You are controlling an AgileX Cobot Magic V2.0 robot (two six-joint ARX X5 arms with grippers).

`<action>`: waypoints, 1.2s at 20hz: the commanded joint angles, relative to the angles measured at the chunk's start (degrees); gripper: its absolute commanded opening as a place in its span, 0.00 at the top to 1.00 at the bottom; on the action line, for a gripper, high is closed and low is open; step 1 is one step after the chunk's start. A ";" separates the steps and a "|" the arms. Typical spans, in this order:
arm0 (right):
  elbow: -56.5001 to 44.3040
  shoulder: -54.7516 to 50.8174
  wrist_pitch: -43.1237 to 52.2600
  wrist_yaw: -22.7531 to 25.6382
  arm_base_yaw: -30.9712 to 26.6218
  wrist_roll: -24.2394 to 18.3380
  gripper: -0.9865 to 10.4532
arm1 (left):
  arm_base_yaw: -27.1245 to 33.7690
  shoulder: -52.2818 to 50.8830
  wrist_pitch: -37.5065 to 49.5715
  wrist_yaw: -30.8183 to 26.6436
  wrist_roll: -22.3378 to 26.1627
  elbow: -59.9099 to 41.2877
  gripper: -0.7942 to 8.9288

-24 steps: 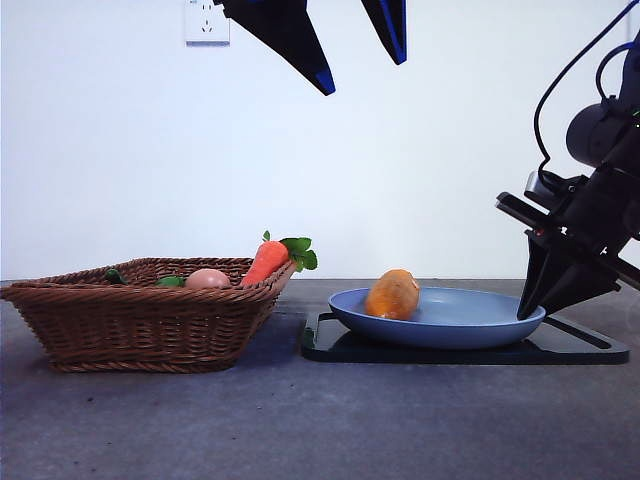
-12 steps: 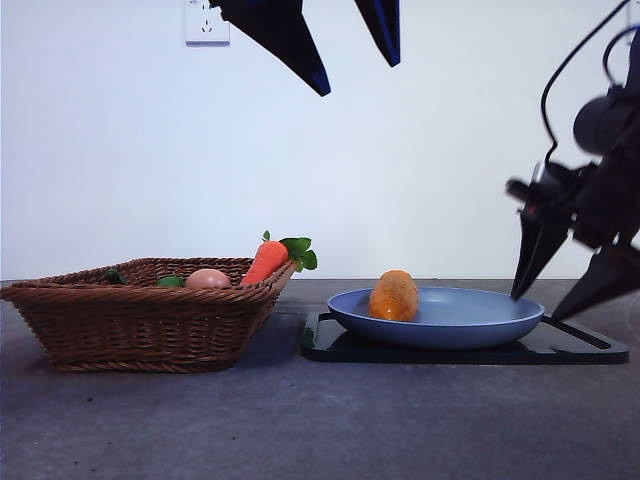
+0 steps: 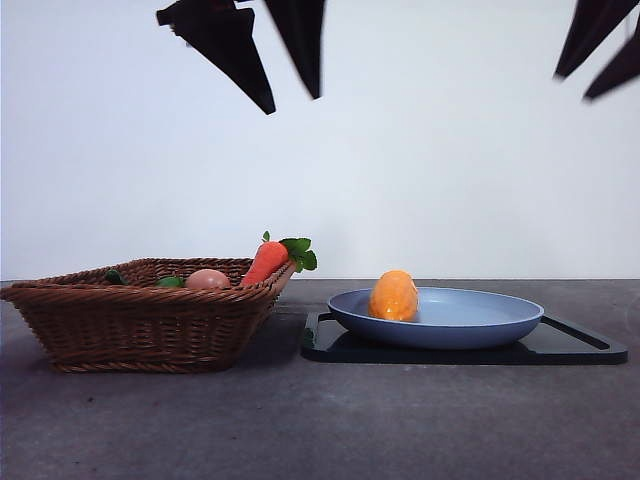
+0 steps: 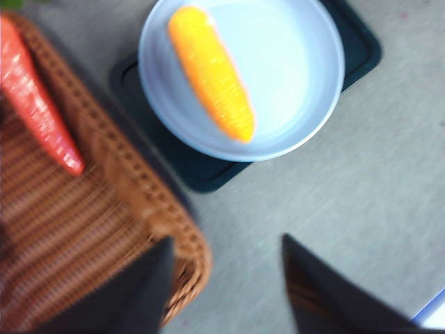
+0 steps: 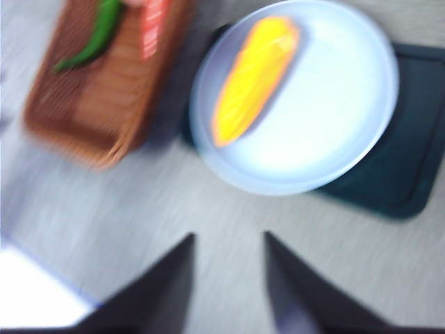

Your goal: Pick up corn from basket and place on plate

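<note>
Right gripper (image 3: 600, 52): high at the top right corner of the front view, jaws apart, holding nothing; well above the table.
Left gripper (image 3: 268, 55): high at the top of the front view, above the basket's near-plate side; jaws spread, nothing between them.
Right gripper, own view (image 5: 226, 292): two dark jaws with a gap between, grey table beneath, plate and basket beyond.
Left gripper, own view (image 4: 226, 285): jaws parted over bare table just beside the basket's corner.
Corn (image 3: 393, 295): lying on the plate, toward the side nearer the basket; free of both grippers.
Corn, wrist views (image 4: 211, 71) (image 5: 256, 76): long yellow-orange cob resting inside the rim, off centre; blurred, so surface detail unclear.
Plate (image 3: 480, 320): blue, sitting on the tray.
Tray (image 3: 580, 350): flat, black, on the table beside the basket.
Basket (image 3: 140, 320): brown wicker, just beside the tray, apparently not touching it.
Carrot (image 3: 265, 262): in the basket, leaning on the rim nearest the plate, green leaves poking over it.
Egg (image 3: 207, 279): pinkish-tan, in the basket, only its top showing above the rim.
Green item (image 5: 94, 35): long and thin, lying in the basket; probably a pepper, too blurred to be sure.
Table (image 3: 320, 420): grey, matte.
</note>
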 commanded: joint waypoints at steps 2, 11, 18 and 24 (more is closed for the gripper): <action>1.03 -6.10 -6.84 0.59 3.67 -4.63 0.91 | 0.55 0.26 -1.88 -0.15 0.92 1.25 0.91; 0.37 -11.98 -7.61 2.99 5.09 -4.20 0.91 | 0.52 0.26 -2.27 -0.17 0.85 1.25 0.91; 0.37 -11.93 -2.43 3.15 5.05 -4.17 0.91 | 0.52 0.26 7.15 -0.17 0.85 1.25 0.91; 0.37 -11.93 2.64 3.17 5.05 -4.17 0.91 | 2.93 -1.25 17.75 -2.10 3.06 1.29 0.91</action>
